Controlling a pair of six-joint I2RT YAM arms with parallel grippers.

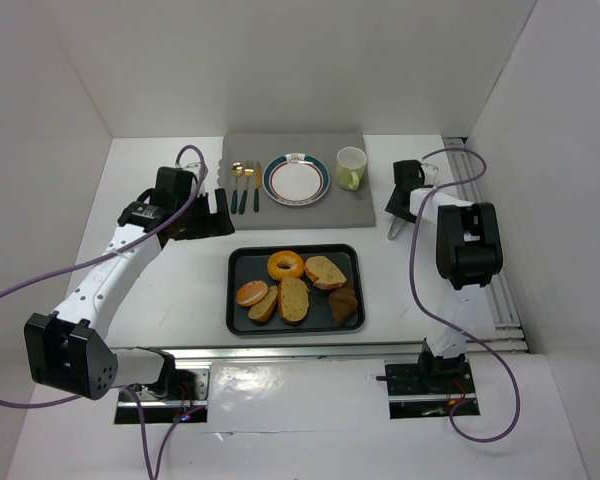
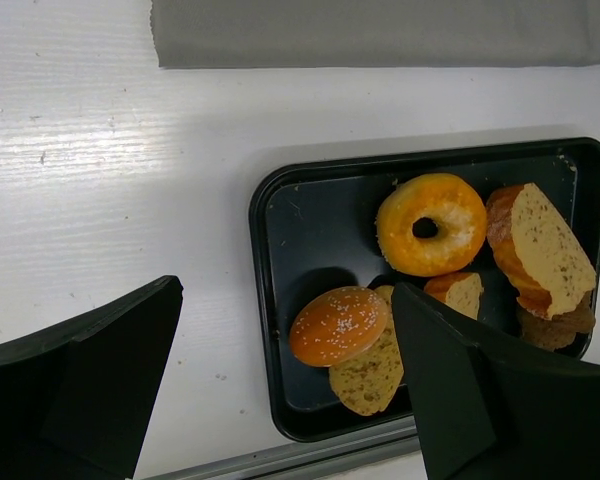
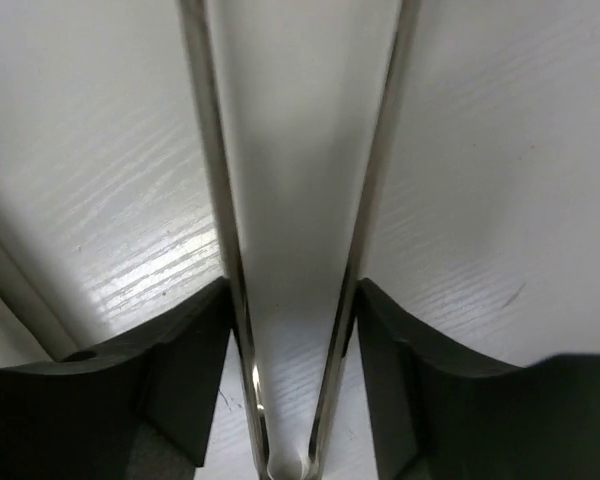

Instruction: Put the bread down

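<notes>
Several pieces of bread lie on a black tray: a ring-shaped one, a seeded bun, pale slices and a dark chunk. My left gripper hangs open above the bare table, just left of the tray. In its wrist view the left gripper frames the bun and the tray's left rim, holding nothing. At the right, my right gripper is shut on metal tongs. The right wrist view shows both fingers pressing the tongs' two arms.
A grey mat behind the tray carries a white plate, a pale green cup and gold cutlery. A metal rail runs along the right side. White walls close in the table.
</notes>
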